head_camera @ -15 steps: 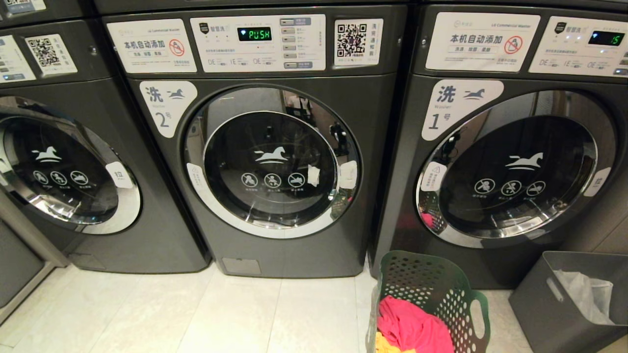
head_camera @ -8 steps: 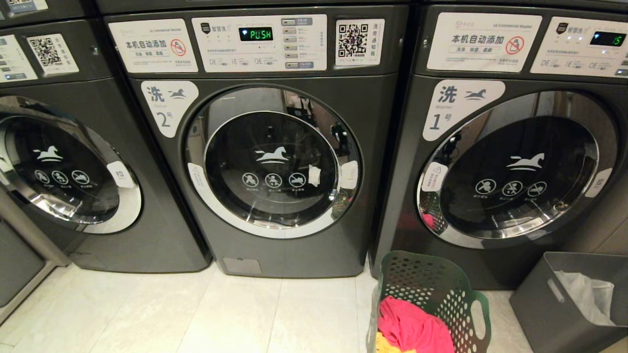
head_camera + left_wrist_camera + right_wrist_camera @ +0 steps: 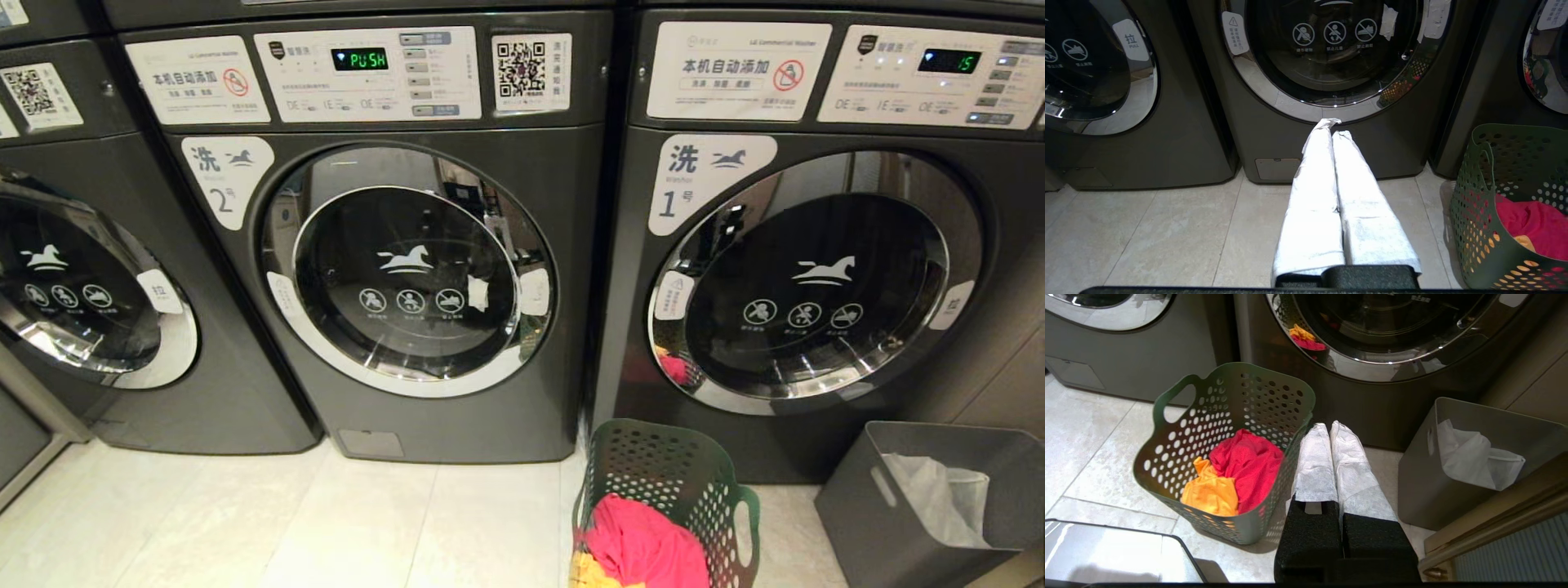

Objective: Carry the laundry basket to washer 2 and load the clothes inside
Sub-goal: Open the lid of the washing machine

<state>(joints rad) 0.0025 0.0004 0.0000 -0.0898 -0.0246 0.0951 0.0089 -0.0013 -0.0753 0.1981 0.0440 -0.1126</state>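
The green perforated laundry basket stands on the floor in front of the washer labelled 1, between the two machines' fronts. Inside lie the clothes, a magenta-pink garment over a yellow-orange one. Washer 2 is left of the basket, its round door closed and its display reading PUSH. Neither arm shows in the head view. My left gripper is shut, white-wrapped fingers together, low before washer 2. My right gripper is shut and empty, just right of the basket's rim.
Washer 1 stands behind the basket, door closed. A plain grey bin with a white bag sits on the floor right of the basket. A third washer is at the far left. Pale floor tiles stretch before washer 2.
The whole head view has shifted left, so the camera has moved rightward. The basket, washers and bin keep their places relative to each other.
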